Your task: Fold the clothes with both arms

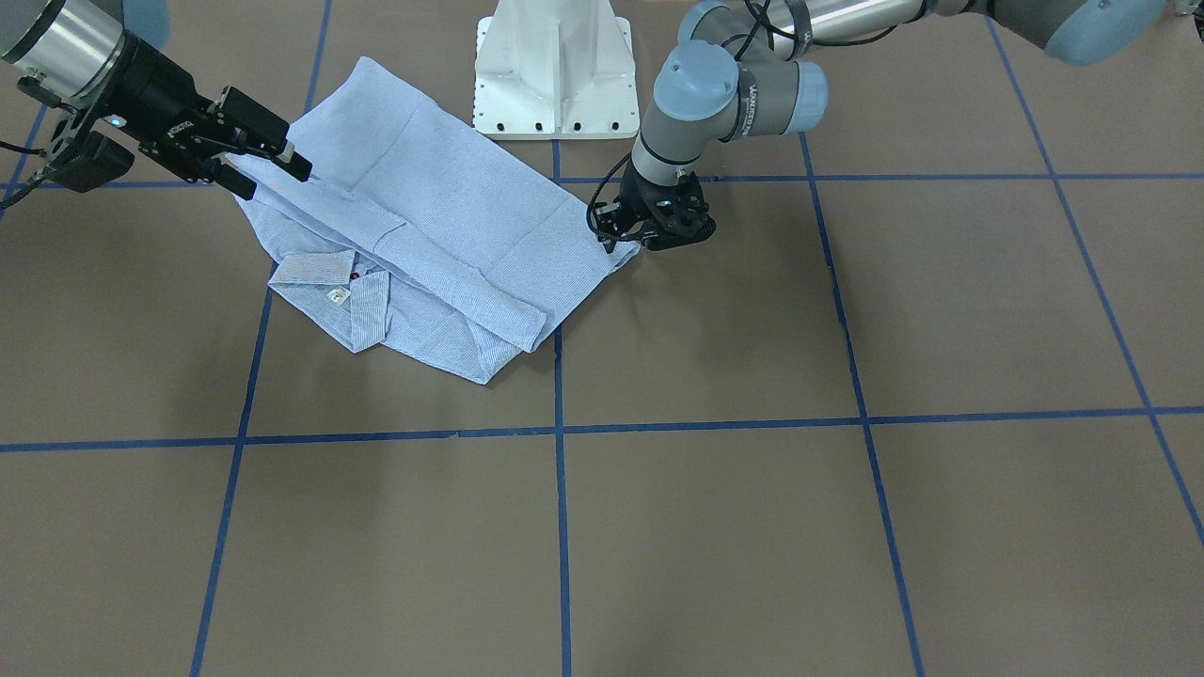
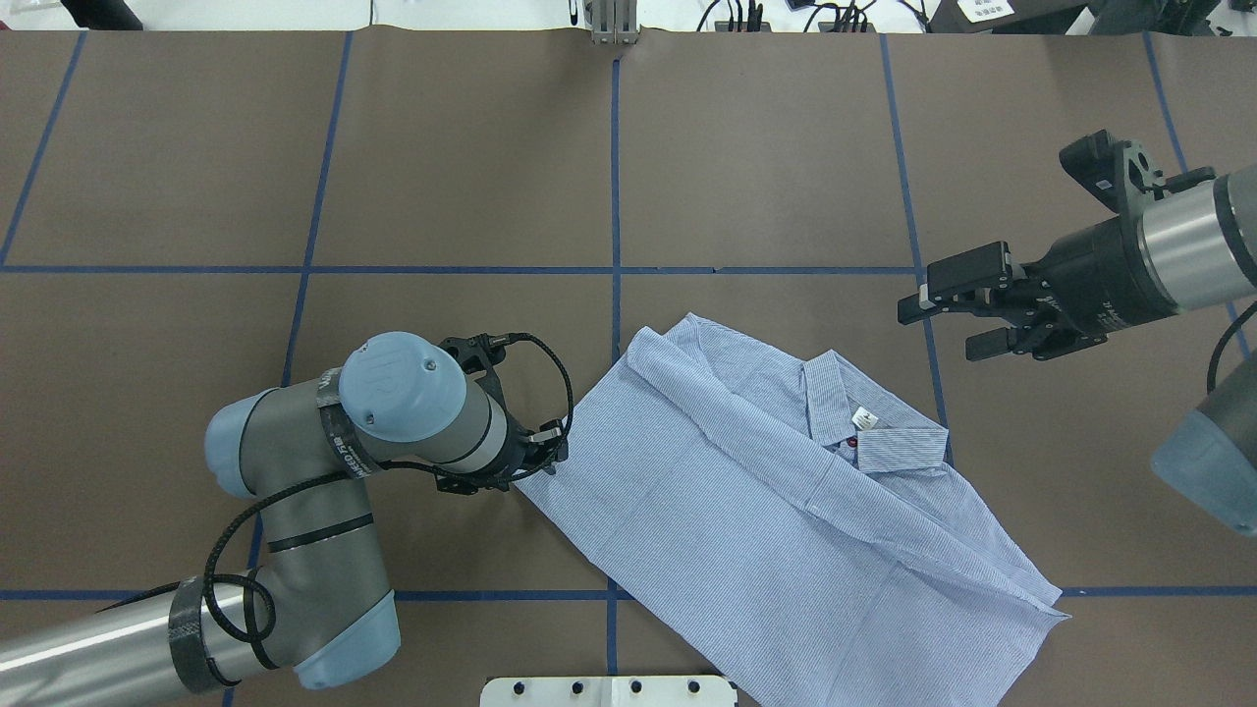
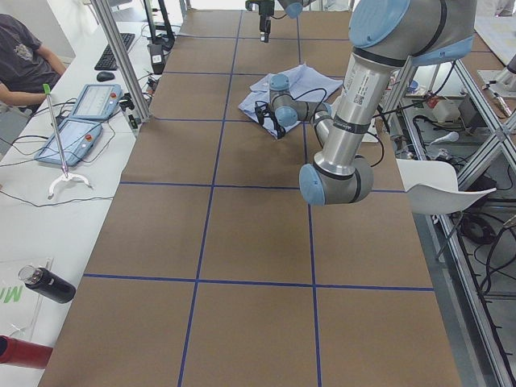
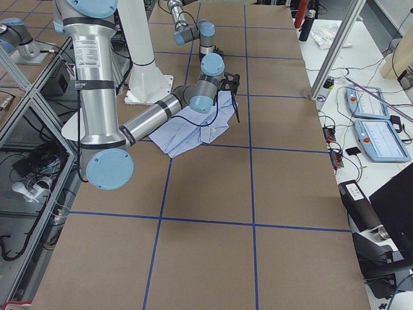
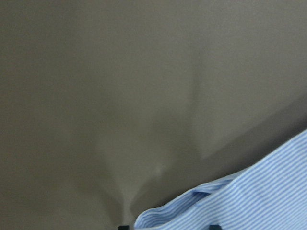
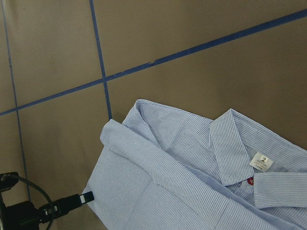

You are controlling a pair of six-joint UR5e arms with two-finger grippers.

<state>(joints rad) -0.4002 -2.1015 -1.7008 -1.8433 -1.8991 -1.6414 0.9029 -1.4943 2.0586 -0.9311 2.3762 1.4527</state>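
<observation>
The light blue striped shirt (image 1: 442, 235) (image 2: 786, 491) lies partly folded on the brown table, collar and label facing up (image 6: 261, 163). My left gripper (image 1: 625, 246) (image 2: 542, 454) is down at the table on the shirt's corner that points away from the collar. In the left wrist view the cloth's edge (image 5: 216, 201) sits between two fingertips that stand apart. My right gripper (image 1: 275, 181) (image 2: 938, 329) hangs open and empty above the table, beside the collar end and clear of the cloth.
The white pedestal base (image 1: 555, 75) (image 2: 609, 690) stands just behind the shirt. Blue tape lines (image 2: 616, 196) grid the table. A seated person (image 3: 24, 56) and tablets (image 3: 81, 121) are at a side bench beyond the table's far edge.
</observation>
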